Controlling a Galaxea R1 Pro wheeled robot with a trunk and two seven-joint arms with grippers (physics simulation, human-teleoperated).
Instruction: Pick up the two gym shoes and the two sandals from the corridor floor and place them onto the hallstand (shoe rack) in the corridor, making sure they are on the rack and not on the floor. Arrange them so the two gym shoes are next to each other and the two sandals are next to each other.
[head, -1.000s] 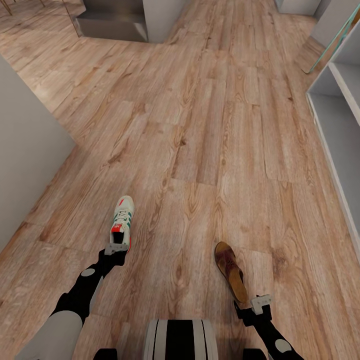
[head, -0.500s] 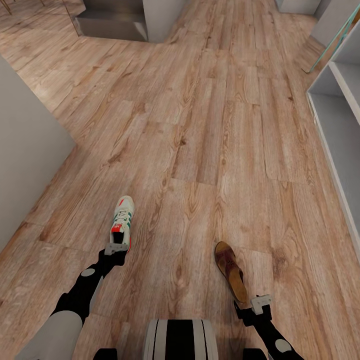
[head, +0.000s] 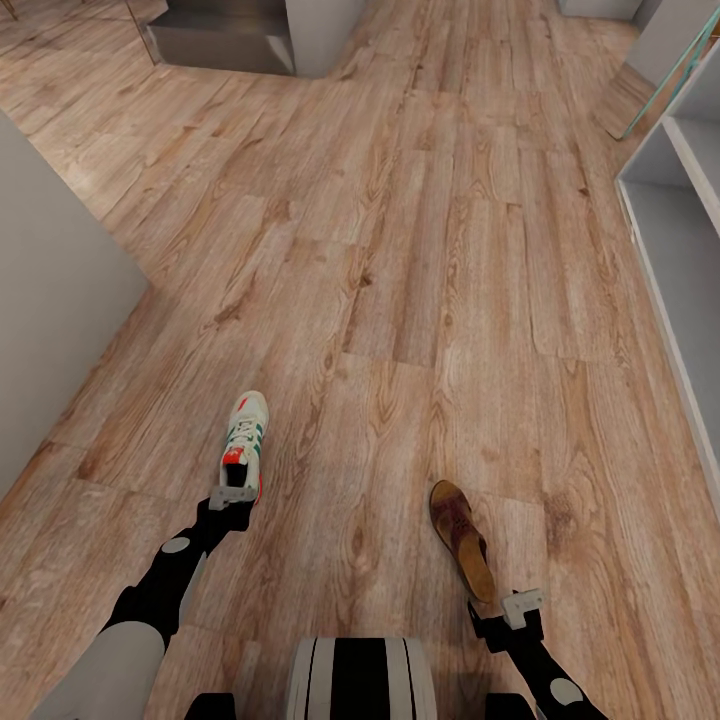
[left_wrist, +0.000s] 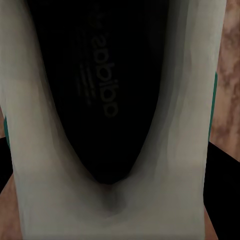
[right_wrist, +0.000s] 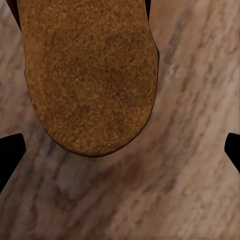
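Note:
A white gym shoe (head: 245, 430) with green stripes and a red heel patch points away from me at lower left. My left gripper (head: 232, 497) is at its heel. In the left wrist view the gym shoe's white collar (left_wrist: 175, 150) and dark insole sit close up, with the dark fingers (left_wrist: 225, 200) pressed against its sides. A brown sandal (head: 460, 540) lies over the corridor floor (head: 450, 300) at lower right. My right gripper (head: 508, 605) sits just behind the sandal's heel. The right wrist view has the tan footbed (right_wrist: 90, 75) ahead, the fingertips (right_wrist: 10, 155) spread wide and apart from it.
A white open shelf unit (head: 680, 260) runs along the right edge; I cannot tell whether it is the hallstand. A grey wall corner (head: 50, 300) juts in at left. A grey block (head: 240, 40) stands far ahead. Wood planks stretch between them.
The far part of the view has shifted slightly, so the camera moved a little. Both arms, the gym shoe and the sandal keep their places in the picture.

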